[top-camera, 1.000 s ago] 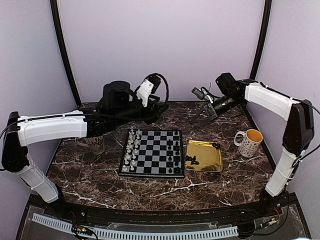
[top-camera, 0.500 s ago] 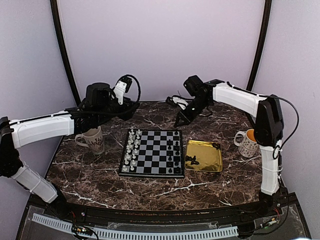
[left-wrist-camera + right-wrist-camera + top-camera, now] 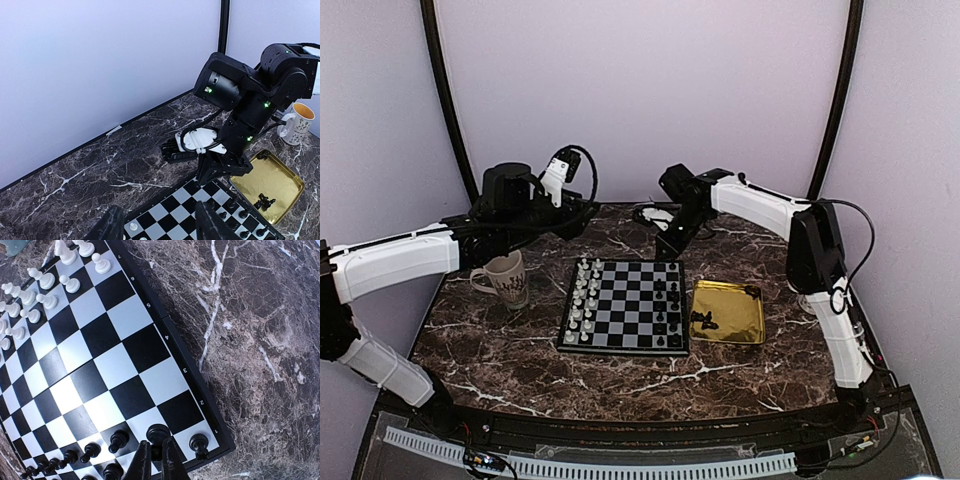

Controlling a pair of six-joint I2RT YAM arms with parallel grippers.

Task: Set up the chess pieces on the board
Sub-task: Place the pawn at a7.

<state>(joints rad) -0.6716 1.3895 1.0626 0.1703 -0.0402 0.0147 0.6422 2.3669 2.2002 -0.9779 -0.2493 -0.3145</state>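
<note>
Right gripper (image 3: pixel 155 460): fingers clenched on one tiny black chess piece (image 3: pixel 159 433), its round base poking out past the tips. From the top view I place this gripper in the air over the far right corner of the small square chessboard (image 3: pixel 623 349), which has black and pale grey chequers and a thin black rim.

Left gripper (image 3: pixel 160 226): released, fingers apart with nothing between them. It hangs high over the far left of the dark veined marble table (image 3: pixel 500 350), off the board.

The board lies flat mid-table. The tiny pale pieces (image 3: pixel 584 300) stand in two files down its left side. The black pieces (image 3: pixel 668 300) stand along its right side.

A few more black figures (image 3: pixel 704 321) lie in the shiny gold rectangular tray (image 3: pixel 735 300), just beside the board's right rim. A beige mug (image 3: pixel 506 280) stands left of the board.
</note>
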